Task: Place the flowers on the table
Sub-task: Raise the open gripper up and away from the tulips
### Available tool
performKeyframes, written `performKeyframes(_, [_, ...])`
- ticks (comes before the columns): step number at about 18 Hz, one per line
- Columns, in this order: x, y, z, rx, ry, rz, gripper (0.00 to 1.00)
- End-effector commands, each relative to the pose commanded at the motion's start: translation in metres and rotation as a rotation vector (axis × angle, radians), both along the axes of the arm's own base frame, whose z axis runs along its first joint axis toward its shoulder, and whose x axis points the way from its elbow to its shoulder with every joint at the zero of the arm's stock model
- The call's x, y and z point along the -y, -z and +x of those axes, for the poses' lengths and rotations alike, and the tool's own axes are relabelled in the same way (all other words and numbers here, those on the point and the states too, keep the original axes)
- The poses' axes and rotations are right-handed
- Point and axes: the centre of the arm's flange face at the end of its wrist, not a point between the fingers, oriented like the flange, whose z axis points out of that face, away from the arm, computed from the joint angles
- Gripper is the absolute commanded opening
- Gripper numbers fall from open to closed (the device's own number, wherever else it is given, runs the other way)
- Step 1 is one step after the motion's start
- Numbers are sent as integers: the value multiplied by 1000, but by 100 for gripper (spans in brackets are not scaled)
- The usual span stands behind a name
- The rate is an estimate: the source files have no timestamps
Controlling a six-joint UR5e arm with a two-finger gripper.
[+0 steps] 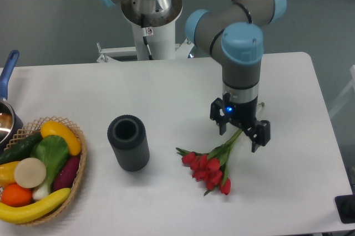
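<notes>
The flowers (209, 167), a bunch of red tulips with green stems, lie flat on the white table (166, 97) right of centre, heads toward the front and stems running up to the right. My gripper (241, 134) hovers over the stem end. Its fingers are spread wide on either side of the stems and hold nothing.
A dark grey cylindrical vase (128, 142) stands upright left of the flowers. A wicker basket (39, 169) of fruit and vegetables sits at the front left edge. A pot with a blue handle (6, 97) is at the far left. The robot base (150, 20) stands behind the table.
</notes>
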Motion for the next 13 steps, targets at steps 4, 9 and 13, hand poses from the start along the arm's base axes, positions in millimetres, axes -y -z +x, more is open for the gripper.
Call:
performKeyframes(4, [12, -33, -16, 24, 24, -36, 100])
performKeyframes(9, [86, -72, -43, -1, 155, -106, 100])
performKeyframes(13, [142, -91, -59, 20, 191, -42, 100])
